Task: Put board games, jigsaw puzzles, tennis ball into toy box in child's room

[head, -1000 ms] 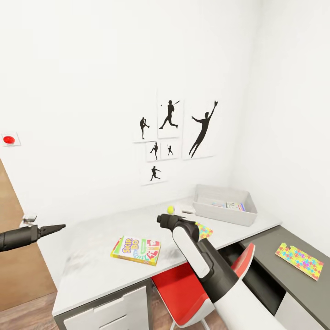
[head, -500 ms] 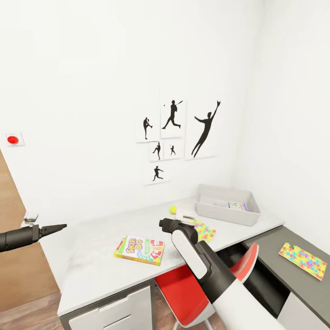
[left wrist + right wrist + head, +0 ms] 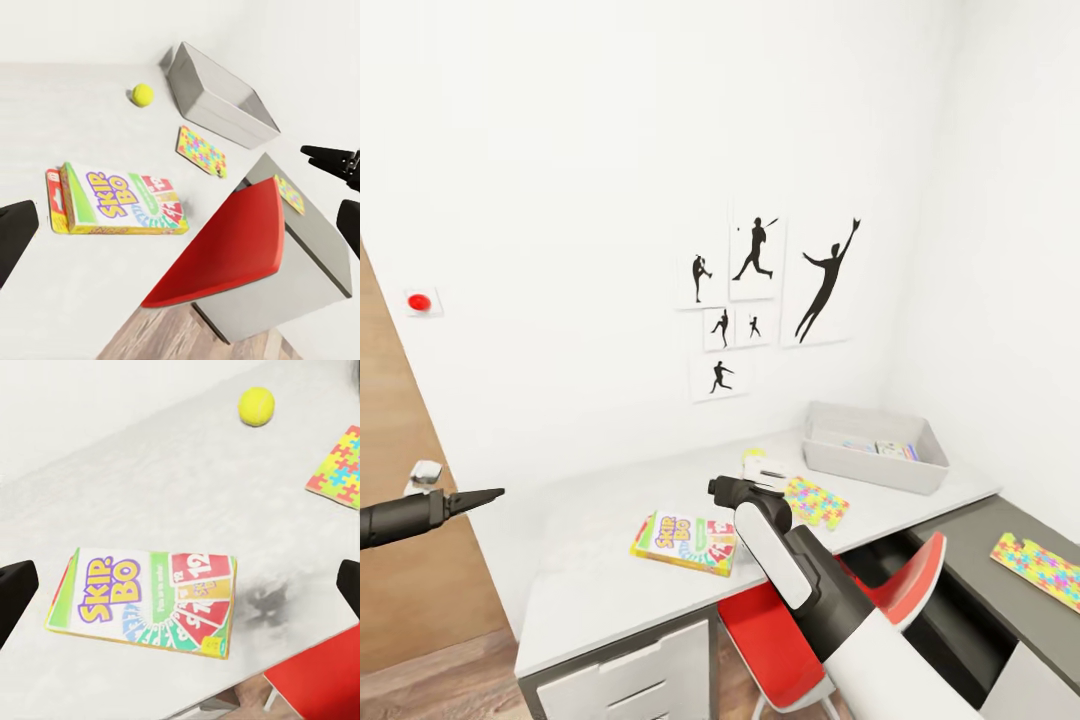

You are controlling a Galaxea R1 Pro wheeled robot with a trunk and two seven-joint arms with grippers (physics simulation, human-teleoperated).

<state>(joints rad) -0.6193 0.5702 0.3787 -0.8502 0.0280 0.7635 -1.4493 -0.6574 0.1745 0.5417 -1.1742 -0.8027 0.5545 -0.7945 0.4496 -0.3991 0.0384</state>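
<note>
The Skip-Bo box [image 3: 146,601] lay flat on the pale table [image 3: 600,560], directly below and ahead of my right gripper [image 3: 722,487], its long axis running across the span between my wide-parted fingers. My left gripper [image 3: 472,497], tips spread wide apart, hung well off to the side, so the right was nearer.

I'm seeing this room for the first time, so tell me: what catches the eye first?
The bright Skip-Bo game box lies flat on the pale table, near its front edge. A red chair is tucked under the table beside it. On the wall above hang black baseball silhouettes, and a grey toy box sits at the table's far corner.
</note>
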